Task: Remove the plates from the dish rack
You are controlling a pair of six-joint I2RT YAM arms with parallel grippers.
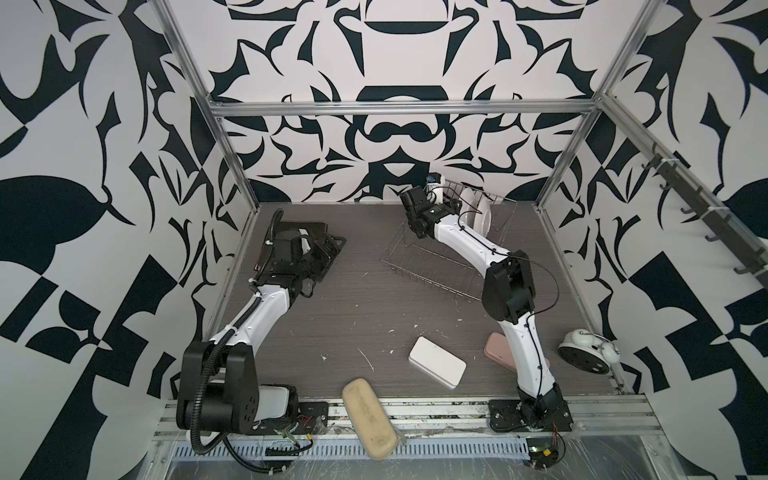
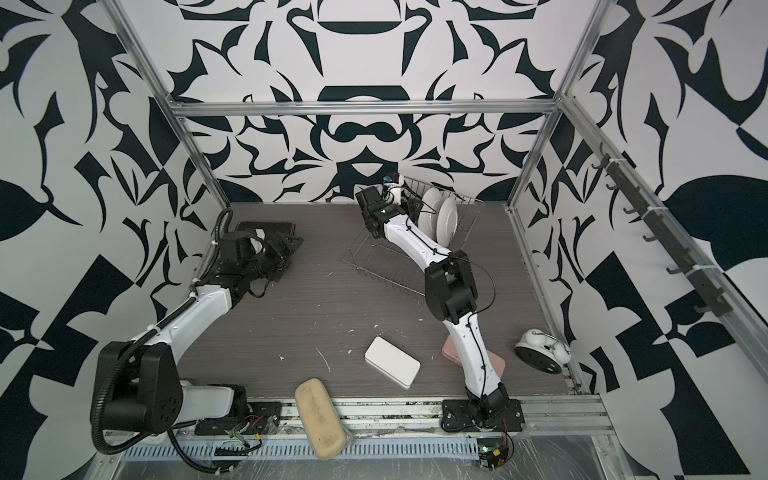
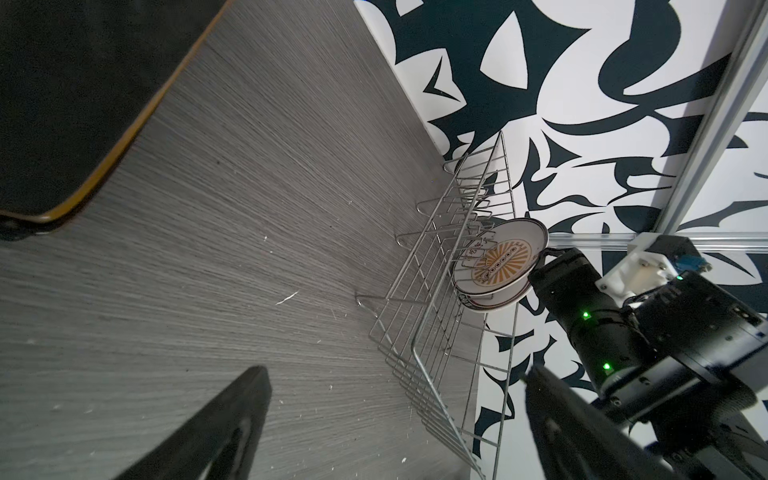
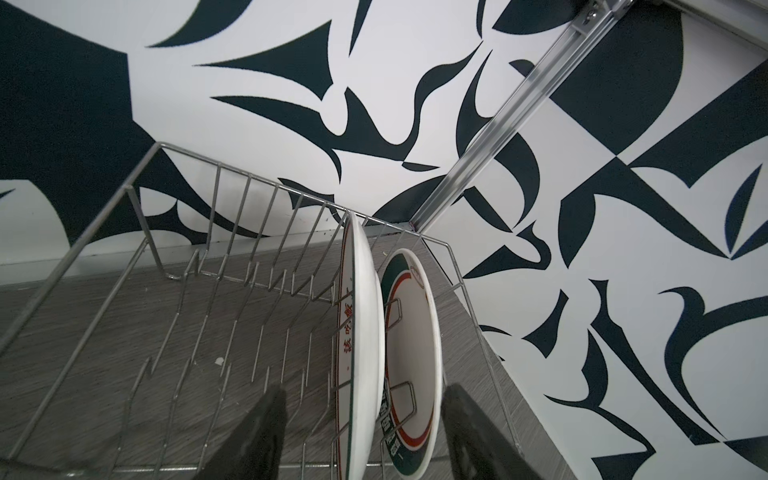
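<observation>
Two round white plates (image 4: 362,324) are stood upright, side by side, in the dish rack (image 4: 249,178) at far right. Both are straddled by the spread jaws of the right gripper (image 4: 363,392). One black square plate (image 3: 62,104) is seen lying flat beneath the left gripper (image 3: 397,374), whose jaws are spread wide.

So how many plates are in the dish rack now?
2. One round white plate stands upright near the dish rack's end; the second plate stands right beside it, closer to the end. Other slots look empty.

Top views look down over the grey wood-grain table (image 1: 353,324) from its front edge; both low wrist cameras face the silver wire dish rack (image 3: 432,291) (far right corner).
</observation>
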